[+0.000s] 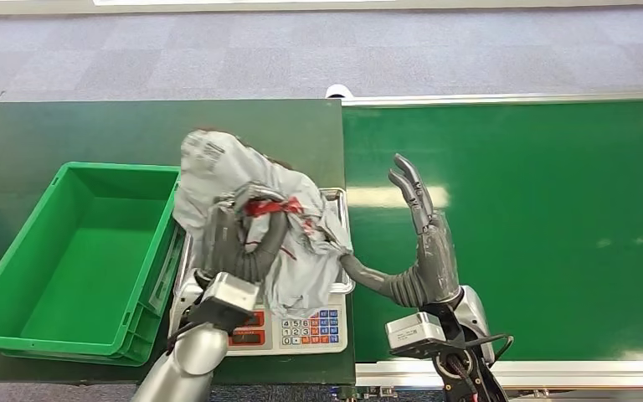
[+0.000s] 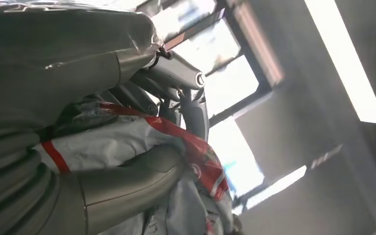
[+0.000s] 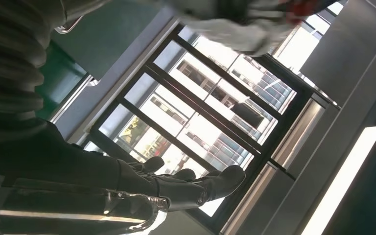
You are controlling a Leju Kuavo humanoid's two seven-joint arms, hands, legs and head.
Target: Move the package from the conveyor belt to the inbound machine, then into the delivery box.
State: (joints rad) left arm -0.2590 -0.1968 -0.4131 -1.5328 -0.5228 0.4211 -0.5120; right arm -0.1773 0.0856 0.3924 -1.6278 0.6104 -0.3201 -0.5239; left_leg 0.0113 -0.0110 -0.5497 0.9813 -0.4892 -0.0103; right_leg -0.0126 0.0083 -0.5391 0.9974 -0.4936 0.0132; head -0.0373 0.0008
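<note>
Package [image 1: 243, 188], a crumpled grey plastic mailer with red printing, sits in the grasp of the left hand [image 1: 247, 239], whose dark fingers wrap around its middle. It is held over the scale [image 1: 310, 328], covering most of the steel weighing pan [image 1: 336, 201]; whether its underside touches the pan cannot be told. The upper end of the package leans away from the scale toward the green crate [image 1: 17, 260], and part of it overhangs the crate's near wall. In the left wrist view the thick grey thumb [image 2: 127, 181] presses into the package [image 2: 122, 142] beside a red stripe, with the darker fingers [image 2: 176, 73] curled over the other side.

The right hand [image 1: 419, 243] is released and holds nothing: its fingers are spread and point upward, its thumb reaching toward the scale's edge. It hovers over the green conveyor belt [image 1: 552, 218], just beside the scale. In the right wrist view the dark fingers [image 3: 196, 183] stretch out loosely against bright windows.

The crate stands on the dark surface [image 1: 67, 130] on the far side of the scale from the belt. The scale's keypad [image 1: 310, 329] and red display [image 1: 247, 337] face the robot.
</note>
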